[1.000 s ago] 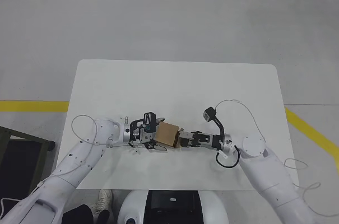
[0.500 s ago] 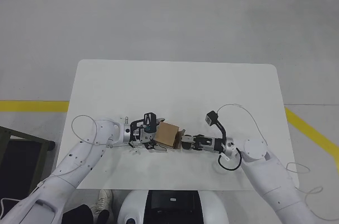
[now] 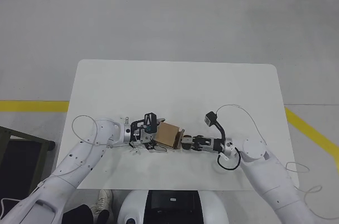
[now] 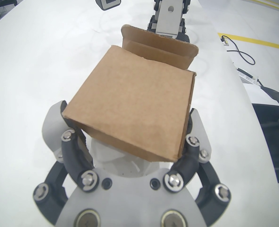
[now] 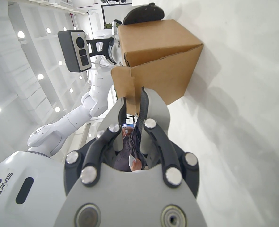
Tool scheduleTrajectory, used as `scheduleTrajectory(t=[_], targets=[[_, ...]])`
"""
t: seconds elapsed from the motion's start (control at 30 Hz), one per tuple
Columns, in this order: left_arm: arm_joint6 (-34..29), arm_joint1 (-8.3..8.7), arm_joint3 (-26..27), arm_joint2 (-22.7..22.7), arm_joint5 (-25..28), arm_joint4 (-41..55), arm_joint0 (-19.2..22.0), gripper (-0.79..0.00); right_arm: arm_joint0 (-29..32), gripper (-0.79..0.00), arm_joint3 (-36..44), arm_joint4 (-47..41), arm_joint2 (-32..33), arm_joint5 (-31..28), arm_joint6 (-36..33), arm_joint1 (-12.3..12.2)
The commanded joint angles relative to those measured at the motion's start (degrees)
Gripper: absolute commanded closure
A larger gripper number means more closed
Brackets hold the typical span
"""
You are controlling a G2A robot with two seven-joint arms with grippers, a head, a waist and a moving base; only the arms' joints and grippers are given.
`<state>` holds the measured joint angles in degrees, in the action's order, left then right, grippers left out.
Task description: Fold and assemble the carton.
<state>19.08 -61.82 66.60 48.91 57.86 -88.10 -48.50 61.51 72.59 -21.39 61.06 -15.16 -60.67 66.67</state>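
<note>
A small brown carton (image 3: 167,134) is held above the white table (image 3: 225,84) between my two arms. My left gripper (image 3: 152,136) is wide open around the carton's end, with a finger on each side wall (image 4: 127,128). At the opposite end a flap (image 4: 158,48) stands out from the carton (image 4: 134,105). My right gripper (image 5: 133,100) is nearly shut at that flap, with no cardboard pinched between its fingers. From above, the right gripper (image 3: 184,140) sits just right of the carton. The carton (image 5: 158,55) is held up off the table.
A thin white cable (image 3: 239,109) loops over the table behind the right arm. The table's front edge (image 3: 175,189) is close behind both arms. Yellow floor tape (image 3: 29,105) and a dark rack (image 3: 12,151) lie off the table's left side.
The right gripper has moved down a little. The left arm and carton body stay put.
</note>
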Motion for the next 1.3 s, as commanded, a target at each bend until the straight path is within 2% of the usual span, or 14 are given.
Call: scheduleTrajectory(t=[0.0, 0.33, 1.27], targets=[[-0.1, -0.01, 0.0, 0.0, -0.1, 0.0, 0.0, -0.785, 0.0, -0.126, 0.0, 0.2, -0.1, 0.4, -0.1, 0.0], [-0.2, -0.04, 0.1, 0.0, 0.0, 0.0, 0.1, -0.785, -0.7, -0.077, 0.0, 2.7, -0.7, 2.0, 0.0, -0.1], [0.2, -0.07, 0.2, 0.0, -0.1, -0.1, 0.0, -0.785, -4.3, -0.068, 2.0, 7.4, -3.2, 5.8, 0.7, 0.2]])
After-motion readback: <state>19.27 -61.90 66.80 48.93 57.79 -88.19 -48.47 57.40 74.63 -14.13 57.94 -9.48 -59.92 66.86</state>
